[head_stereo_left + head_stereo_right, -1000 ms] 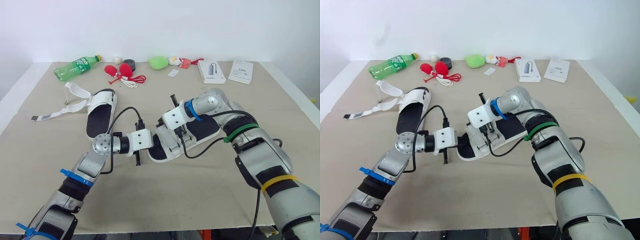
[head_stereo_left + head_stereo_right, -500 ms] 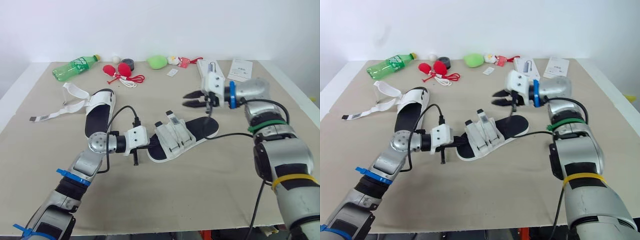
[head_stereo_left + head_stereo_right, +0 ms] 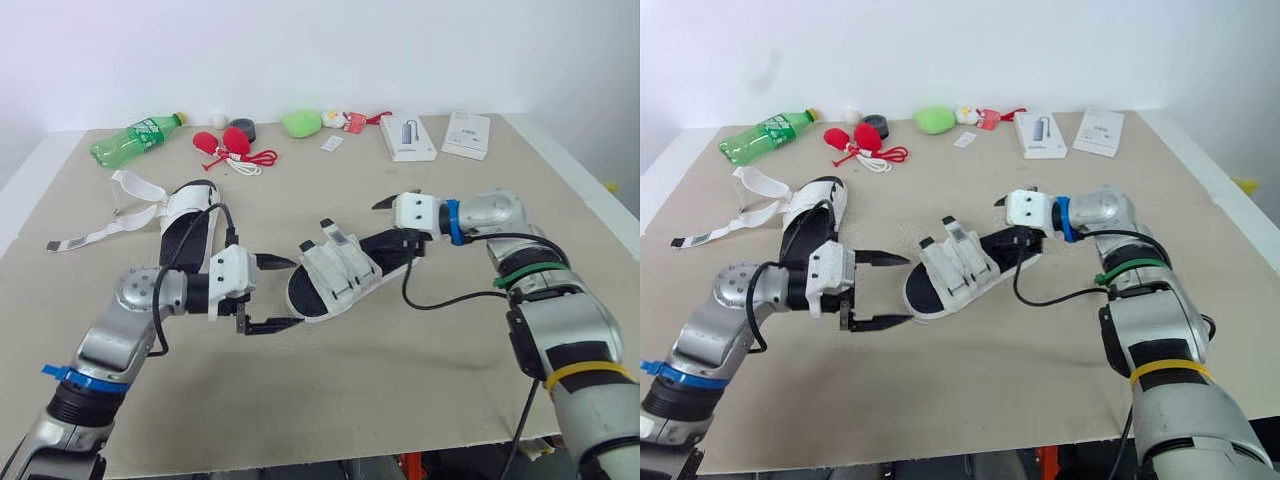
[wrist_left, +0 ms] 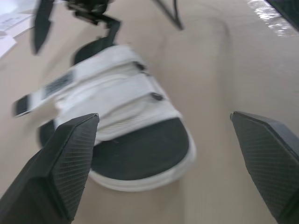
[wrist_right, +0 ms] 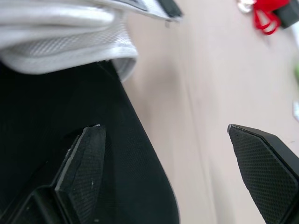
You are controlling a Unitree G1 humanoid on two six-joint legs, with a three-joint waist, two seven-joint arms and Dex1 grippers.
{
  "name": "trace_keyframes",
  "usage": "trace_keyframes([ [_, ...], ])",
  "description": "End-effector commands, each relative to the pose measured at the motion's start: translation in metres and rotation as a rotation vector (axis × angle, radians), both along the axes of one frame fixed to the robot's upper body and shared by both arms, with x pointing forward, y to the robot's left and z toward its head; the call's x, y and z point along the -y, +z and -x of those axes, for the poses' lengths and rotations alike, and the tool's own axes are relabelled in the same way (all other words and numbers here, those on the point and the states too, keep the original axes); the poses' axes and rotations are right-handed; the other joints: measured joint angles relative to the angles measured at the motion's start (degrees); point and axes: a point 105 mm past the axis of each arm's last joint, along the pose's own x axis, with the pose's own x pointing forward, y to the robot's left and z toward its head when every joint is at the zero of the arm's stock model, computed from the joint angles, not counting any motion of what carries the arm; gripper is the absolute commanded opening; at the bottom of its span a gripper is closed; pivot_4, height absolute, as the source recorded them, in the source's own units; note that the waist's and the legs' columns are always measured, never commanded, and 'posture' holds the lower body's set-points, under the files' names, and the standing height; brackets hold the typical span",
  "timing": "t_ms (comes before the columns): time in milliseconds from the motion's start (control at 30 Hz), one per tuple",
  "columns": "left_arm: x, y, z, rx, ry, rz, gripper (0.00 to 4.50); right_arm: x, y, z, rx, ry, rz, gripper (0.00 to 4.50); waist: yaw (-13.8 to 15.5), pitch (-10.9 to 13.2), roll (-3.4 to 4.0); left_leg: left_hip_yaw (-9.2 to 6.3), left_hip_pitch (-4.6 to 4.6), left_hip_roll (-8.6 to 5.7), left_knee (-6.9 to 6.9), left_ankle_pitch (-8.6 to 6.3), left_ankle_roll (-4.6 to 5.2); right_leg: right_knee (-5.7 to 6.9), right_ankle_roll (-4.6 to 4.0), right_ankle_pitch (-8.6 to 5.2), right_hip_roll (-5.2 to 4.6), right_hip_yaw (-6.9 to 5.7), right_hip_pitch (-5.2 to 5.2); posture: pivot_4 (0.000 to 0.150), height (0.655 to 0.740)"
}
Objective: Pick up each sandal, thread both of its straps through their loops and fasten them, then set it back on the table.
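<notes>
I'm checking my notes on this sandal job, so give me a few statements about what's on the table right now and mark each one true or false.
1. The left tool is open, at the toe end of the middle sandal. True.
2. The other sandal has both straps fastened. False: a long white strap trails loose from it across the table.
3. The green bottle stands upright. False: it lies on its side near the far edge.
4. The right tool is open at the heel of the middle sandal, with one finger over the black insole. True.
</notes>
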Motion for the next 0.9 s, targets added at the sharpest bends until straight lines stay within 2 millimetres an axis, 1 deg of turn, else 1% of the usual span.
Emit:
trace_keyframes([
  [33, 0.003, 0.013, 0.005, 0.052, -0.006, 0.014, 4.46, -0.013, -0.002, 0.002, -0.031, 0.04, -0.031, 4.5, 0.0, 0.0, 0.0, 0.0, 0.0, 0.0, 0.0, 0.06, 0.02, 0.0, -0.02, 0.04, 0.0, 0.0, 0.0, 0.15, 0.74],
  [133, 0.003, 0.011, 0.005, 0.056, 0.002, 0.009, 4.46, -0.023, -0.005, 0.014, -0.094, 0.147, -0.041, 4.5, -0.02, 0.0, 0.0, 0.01, 0.07, 0.0, 0.01, 0.14, 0.06, 0.0, -0.05, 0.15, 0.01, 0.03, 0.04, 0.15, 0.74],
  [233, 0.004, 0.007, 0.005, 0.058, 0.009, -0.004, 4.46, -0.027, -0.008, 0.025, -0.149, 0.23, -0.04, 4.5, -0.01, 0.0, 0.0, 0.0, 0.08, 0.02, 0.0, 0.16, 0.09, 0.0, -0.04, 0.16, 0.05, 0.03, 0.04, 0.15, 0.74],
  [333, 0.004, 0.004, 0.006, 0.057, 0.009, -0.012, 4.46, -0.027, -0.01, 0.032, -0.182, 0.281, -0.024, 4.5, 0.03, 0.0, 0.0, -0.01, 0.02, 0.02, -0.01, 0.16, 0.08, 0.0, 0.24, 0.23, 0.06, 0.03, 0.04, 0.15, 0.74],
  [500, 0.004, -0.003, 0.009, 0.049, 0.012, -0.033, 4.46, -0.02, -0.017, 0.047, -0.301, 0.356, -0.021, 4.5, 0.06, 0.0, 0.01, -0.03, 0.0, 0.02, -0.08, 0.15, 0.08, 0.0, 0.27, 0.18, 0.06, 0.01, 0.01, 0.15, 0.74],
  [633, 0.004, -0.006, 0.01, 0.043, 0.01, -0.04, 4.46, -0.016, -0.019, 0.051, -0.382, 0.339, -0.051, 4.5, 0.08, 0.01, 0.01, -0.05, 0.0, 0.02, -0.07, 0.15, 0.08, 0.0, 0.25, 0.19, 0.07, 0.01, 0.02, 0.15, 0.74],
  [767, 0.004, -0.008, 0.011, 0.043, 0.003, -0.056, 4.46, -0.011, -0.012, 0.052, -0.452, 0.295, -0.09, 4.5, 0.12, 0.01, 0.02, -0.05, -0.01, 0.02, -0.07, 0.15, 0.08, 0.0, 0.07, 0.09, 0.06, 0.02, 0.01, 0.15, 0.74],
  [900, 0.006, -0.008, 0.01, 0.045, -0.005, -0.057, 4.46, -0.004, -0.007, 0.048, -0.425, 0.273, -0.095, 4.5, 0.15, 0.01, 0.02, -0.05, -0.03, 0.02, -0.06, 0.15, 0.08, 0.0, 0.06, 0.1, 0.07, 0.01, -0.03, 0.15, 0.74],
])
